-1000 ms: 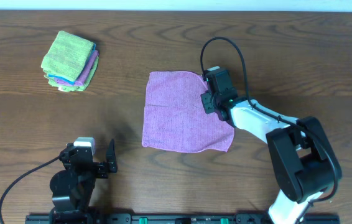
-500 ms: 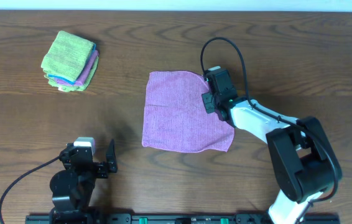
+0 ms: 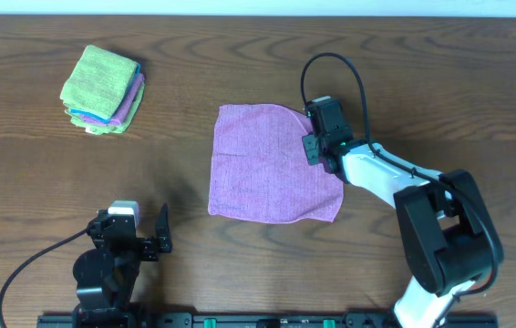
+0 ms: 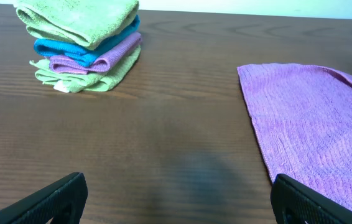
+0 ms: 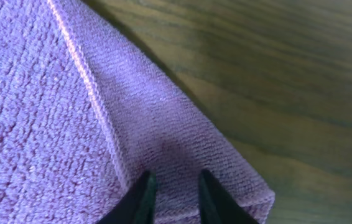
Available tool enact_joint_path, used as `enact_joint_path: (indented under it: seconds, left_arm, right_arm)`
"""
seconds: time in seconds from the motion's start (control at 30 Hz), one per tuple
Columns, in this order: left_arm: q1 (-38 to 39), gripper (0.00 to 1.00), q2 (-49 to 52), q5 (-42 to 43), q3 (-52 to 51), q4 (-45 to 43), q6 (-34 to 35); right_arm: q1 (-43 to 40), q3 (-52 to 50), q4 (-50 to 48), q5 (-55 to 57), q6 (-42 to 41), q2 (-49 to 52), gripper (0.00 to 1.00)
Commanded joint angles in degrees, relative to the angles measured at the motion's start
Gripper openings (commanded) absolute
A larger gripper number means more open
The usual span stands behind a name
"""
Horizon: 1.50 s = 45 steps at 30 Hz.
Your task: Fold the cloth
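Seeing the right gripper (image 3: 314,148) edging a touch to the right since a second ago, out toward the right edge of the cloth (image 3: 263,169), and finding nothing else shifted. Taking in the table (image 3: 440,82) first: brown wood, running under everything. Finding the cloth lying flat and open near the middle, a purple square, not yet folded, with only its right edge reached. Passing the stack (image 3: 103,89) of folded cloths, sitting well apart at the far left, probably marking the place for finished pieces. Noting the left gripper (image 4: 179,199) hanging back at the near edge, jaws spread wide and holding nothing, likely waiting clear so as not to be dragging the cloth. Coming down to the right gripper's tips, pressing on the cloth just beside a corner and its hem (image 5: 95,106), jaws drawn narrow with cloth showing between them; not being able to tell whether pinching or merely resting. Judging the step as securing this edge, presumably for carrying it across to the left edge; risking a slip if lifting before closing fully.
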State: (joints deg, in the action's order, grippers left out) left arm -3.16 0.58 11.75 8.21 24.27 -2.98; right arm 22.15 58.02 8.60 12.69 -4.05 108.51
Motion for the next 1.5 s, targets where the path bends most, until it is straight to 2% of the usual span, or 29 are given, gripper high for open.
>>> enact_joint_path:
  seconds: [0.0,0.3,0.57,0.97,1.47]
  left_arm:
    - [0.1,0.95,-0.3,-0.1,-1.1,0.4,0.2]
    - [0.1,0.95,-0.3,-0.1,-1.1,0.4,0.2]
    - [0.1,0.95,-0.3,-0.1,-1.1,0.4,0.2]
    - [0.1,0.95,-0.3,-0.1,-1.1,0.4,0.2]
    - [0.1,0.95,-0.3,-0.1,-1.1,0.4,0.2]
  right_arm:
    - [0.4,0.8,0.5,-1.2,-0.2,0.5,0.29]
    - [0.4,0.8,2.9,-3.1,-0.4,0.2,0.22]
    - [0.4,0.8,2.9,-3.2,-1.3,-3.0,0.27]
    - [0.3,0.8,3.6,-8.2,-2.3,-2.8,0.29]
    - [-0.9,0.8,2.1,-6.0,-1.4,0.4,0.26]
